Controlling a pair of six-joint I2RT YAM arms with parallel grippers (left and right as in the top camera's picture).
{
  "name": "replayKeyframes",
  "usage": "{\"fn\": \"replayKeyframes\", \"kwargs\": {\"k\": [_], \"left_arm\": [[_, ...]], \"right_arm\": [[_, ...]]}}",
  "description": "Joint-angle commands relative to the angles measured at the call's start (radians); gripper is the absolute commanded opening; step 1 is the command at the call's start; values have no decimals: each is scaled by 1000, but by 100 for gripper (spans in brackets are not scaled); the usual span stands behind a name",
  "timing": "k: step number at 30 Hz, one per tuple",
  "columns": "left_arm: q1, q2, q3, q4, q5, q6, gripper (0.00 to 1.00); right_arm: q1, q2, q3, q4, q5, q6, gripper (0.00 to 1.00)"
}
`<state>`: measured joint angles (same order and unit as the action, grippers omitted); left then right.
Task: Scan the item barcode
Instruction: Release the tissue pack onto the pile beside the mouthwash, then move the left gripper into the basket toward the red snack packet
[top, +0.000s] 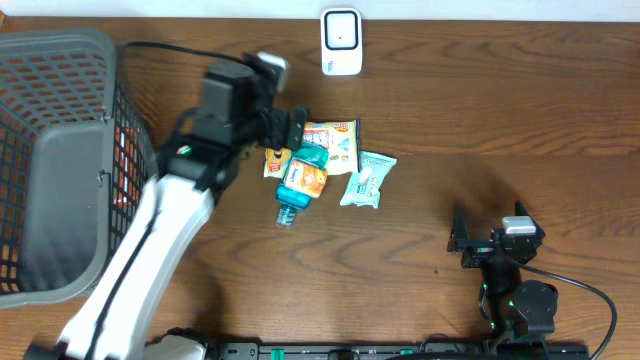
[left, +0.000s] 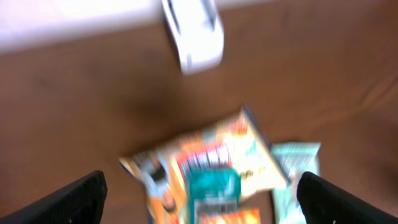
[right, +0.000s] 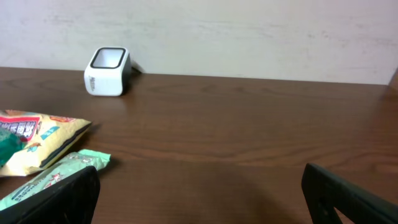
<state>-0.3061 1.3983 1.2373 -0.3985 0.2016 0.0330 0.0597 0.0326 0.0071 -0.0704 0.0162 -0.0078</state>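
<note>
Dark wood tabletop runs up to a pale wall, and a white scanner (top: 341, 42) stands at its far edge. Far to the left of the scanner and nearer the camera, a grey mesh basket (top: 60, 150) fills the corner. Just left of the scanner and a little nearer, the left gripper (top: 288, 128) hangs over a small heap of goods, its fingers (left: 81, 199) spread wide with nothing between them. The heap lies just in front of the scanner. A teal-and-orange bottle (top: 302, 178) rests partly on a snack packet (top: 335, 135), directly under the left gripper's spread tips and apart from them. A mint-green pouch (top: 367, 178) lies beside the bottle, almost straight in front of the scanner. Well to the right of the scanner, near the table's front edge, the right gripper (top: 490, 245) also stands wide and unloaded, well apart from the heap.
</note>
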Motion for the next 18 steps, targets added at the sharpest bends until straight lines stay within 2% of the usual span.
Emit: {"fn": "replayKeyframes", "kwargs": {"k": [1, 4, 8, 18], "left_arm": [[34, -103, 57, -11, -65, 34, 98], [90, -181, 95, -11, -131, 32, 98], [222, -245, 118, -17, -237, -51, 98], [731, -227, 118, -151, -239, -523, 98]], "right_arm": [[4, 0, -1, -3, 8, 3, 99], [4, 0, -1, -3, 8, 3, 99], [4, 0, -1, -3, 8, 3, 99], [4, 0, -1, -3, 8, 3, 99]]}}
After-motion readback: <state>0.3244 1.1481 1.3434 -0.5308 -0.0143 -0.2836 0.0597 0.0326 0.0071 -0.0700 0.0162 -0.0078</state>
